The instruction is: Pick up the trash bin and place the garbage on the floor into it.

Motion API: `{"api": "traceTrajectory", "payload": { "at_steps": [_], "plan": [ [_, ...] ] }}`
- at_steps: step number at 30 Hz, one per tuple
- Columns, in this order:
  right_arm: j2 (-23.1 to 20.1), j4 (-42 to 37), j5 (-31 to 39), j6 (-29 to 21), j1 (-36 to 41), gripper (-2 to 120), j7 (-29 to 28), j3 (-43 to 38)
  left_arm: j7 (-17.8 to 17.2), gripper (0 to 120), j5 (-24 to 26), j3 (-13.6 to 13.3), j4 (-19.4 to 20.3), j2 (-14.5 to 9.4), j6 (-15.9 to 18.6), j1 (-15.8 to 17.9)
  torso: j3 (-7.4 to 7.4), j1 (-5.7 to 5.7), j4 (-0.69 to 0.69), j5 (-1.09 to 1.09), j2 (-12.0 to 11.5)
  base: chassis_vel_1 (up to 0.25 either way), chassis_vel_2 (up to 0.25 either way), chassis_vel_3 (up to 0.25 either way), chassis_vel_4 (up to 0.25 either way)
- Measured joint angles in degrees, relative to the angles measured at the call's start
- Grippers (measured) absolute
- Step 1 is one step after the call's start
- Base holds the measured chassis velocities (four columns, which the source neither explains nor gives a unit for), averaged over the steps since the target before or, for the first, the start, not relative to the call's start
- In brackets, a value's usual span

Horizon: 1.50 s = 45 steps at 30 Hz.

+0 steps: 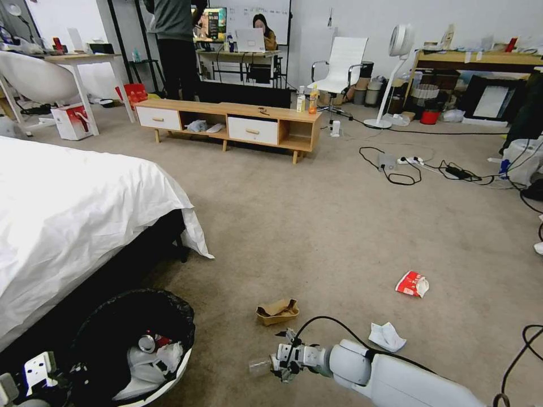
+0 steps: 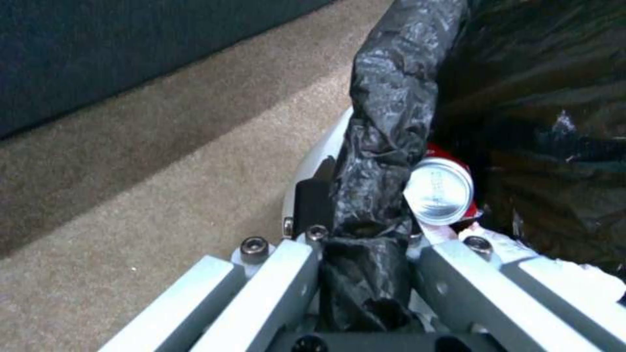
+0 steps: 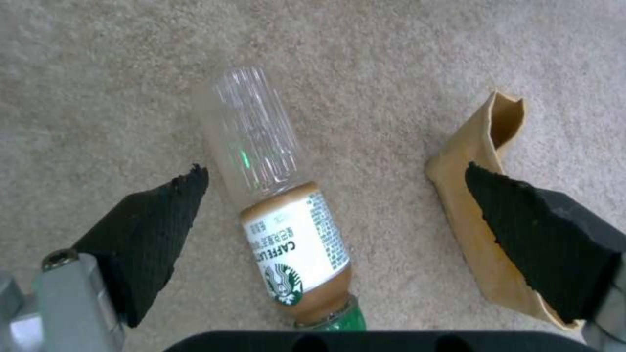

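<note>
- Left gripper [image 2: 365,254]: jaws pinching the bagged rim of the trash bin [image 1: 169,367], near left beside the bed [image 1: 68,215].
- Right gripper [image 3: 332,215]: jaws spread astride the clear bottle [image 3: 274,195] on the carpet (cardboard tray [image 3: 486,205] just beside).
- Advice: lower squarely, close on the bottle alone, avoid the tray.

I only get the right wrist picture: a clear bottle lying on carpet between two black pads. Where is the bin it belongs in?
Observer: The trash bin is at the robot's left, beside the bed, with the left pincer shut on its bag-covered rim.
Operator: Is anything in it yet?
Observer: Yes, a red can and white tissues lie inside.
Operator: What else is on the floor?
Observer: A red-and-white packet and a crumpled tissue, both to the right of the cardboard tray.
</note>
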<state>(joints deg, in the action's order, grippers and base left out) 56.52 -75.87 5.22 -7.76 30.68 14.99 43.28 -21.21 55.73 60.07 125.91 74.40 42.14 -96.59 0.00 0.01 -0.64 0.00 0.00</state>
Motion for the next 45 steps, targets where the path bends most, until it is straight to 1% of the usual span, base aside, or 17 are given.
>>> {"api": "traceTrajectory", "payload": {
  "at_steps": [3,5,9,15,16,18,24,25,26,29,38,45],
  "plan": [
    [0.42,0.95,0.0,0.66,-0.12,100,-0.02,0.23,-0.01,1,-0.01,0.02,0.0,0.01,0.0,-0.02,0.0,0.0,0.0,0.0,0.0,0.0,0.0,0.0,0.0],
    [1.68,3.74,0.01,2.57,-0.41,100,-0.19,0.71,-0.03,1,-0.04,0.16,-0.03,0.01,0.0,-0.1,0.0,0.0,0.0,0.0,0.0,0.0,0.0,0.0,0.0],
    [2.95,5.95,0.02,4.07,-0.58,100,-0.26,0.98,-0.03,1,-0.07,0.18,-0.17,0.01,0.0,-0.12,0.0,0.0,0.0,0.0,0.0,0.0,0.0,0.0,0.0],
    [6.26,11.35,-0.08,7.72,-0.67,100,-0.51,1.22,-0.03,1,-0.3,0.16,-0.56,0.15,0.0,-0.29,0.0,0.0,0.0,-0.01,0.0,0.0,0.0,0.0,0.0],
    [6.26,11.35,-0.08,7.72,-0.67,100,-0.51,1.22,-0.03,1,-0.3,0.16,-0.56,0.15,0.0,-0.29,0.0,0.0,0.0,-0.01,0.0,0.0,0.0,0.0,0.0],
    [7.98,13.92,-0.12,9.54,-0.61,100,-0.65,1.17,-0.03,1,-0.35,0.13,-0.74,0.11,0.0,-0.29,0.0,0.0,0.0,-0.01,0.0,0.0,0.0,0.0,0.0],
    [10.26,16.91,-0.12,11.94,-0.47,100,-0.78,1.04,-0.03,1,-0.41,0.09,-0.87,0.1,0.0,-0.32,0.0,0.0,0.0,-0.01,0.0,0.0,0.0,0.0,0.0],
    [11.24,18.14,-0.12,13.04,-0.36,100,-0.83,0.96,-0.02,1,-0.42,0.09,-0.93,0.11,0.0,-0.41,0.0,0.0,0.0,-0.01,0.0,0.0,0.0,0.0,0.0],
    [11.24,18.14,-0.12,13.04,-0.36,100,-0.83,0.96,-0.02,1,-0.42,0.09,-0.93,0.11,0.0,-0.41,0.0,0.0,0.0,-0.01,0.0,0.0,0.0,0.0,0.0],
    [13.01,20.38,-0.16,15.03,0.09,100,-0.95,0.59,0.02,1,-0.65,0.07,-1.22,0.18,0.0,-0.45,0.0,0.0,0.0,0.0,0.0,0.0,0.0,0.0,0.0],
    [12.92,21.46,-0.23,16.15,0.69,100,-0.9,0.21,0.03,1,-0.8,-0.07,-1.36,0.21,0.0,-0.34,0.0,0.0,0.0,0.0,0.0,0.0,0.0,0.0,0.0],
    [10.98,21.33,-0.68,16.62,1.75,100,-0.6,-0.4,0.03,1,-0.81,-0.2,-1.4,-0.14,0.0,-0.17,0.0,0.0,0.0,0.0,0.0,0.0,0.0,0.0,0.0]
  ]
}}
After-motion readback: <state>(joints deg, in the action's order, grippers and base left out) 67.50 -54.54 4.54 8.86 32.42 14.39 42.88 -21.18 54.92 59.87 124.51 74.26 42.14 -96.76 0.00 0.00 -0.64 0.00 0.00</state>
